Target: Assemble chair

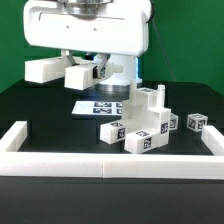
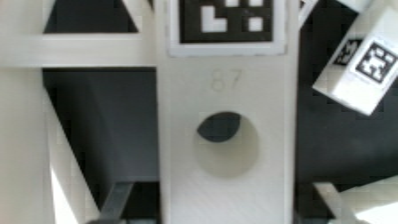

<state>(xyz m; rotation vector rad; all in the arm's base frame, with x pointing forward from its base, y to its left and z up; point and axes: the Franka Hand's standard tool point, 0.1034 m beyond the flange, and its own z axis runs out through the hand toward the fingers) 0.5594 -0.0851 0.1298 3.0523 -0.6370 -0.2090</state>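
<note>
On the black surface (image 1: 40, 112), just behind the low white rail (image 1: 110, 162), we see the chair (image 1: 140, 125) pieces bunched together. The end effector (image 1: 97, 72) hangs farther back; we cannot tell if it grips anything.

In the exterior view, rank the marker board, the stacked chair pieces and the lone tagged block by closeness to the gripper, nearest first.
1. The marker board: flat on the table, just below the gripper.
2. The stacked chair pieces: further forward, toward the exterior view's right.
3. The lone tagged block: farthest, at the exterior view's far right.
</note>
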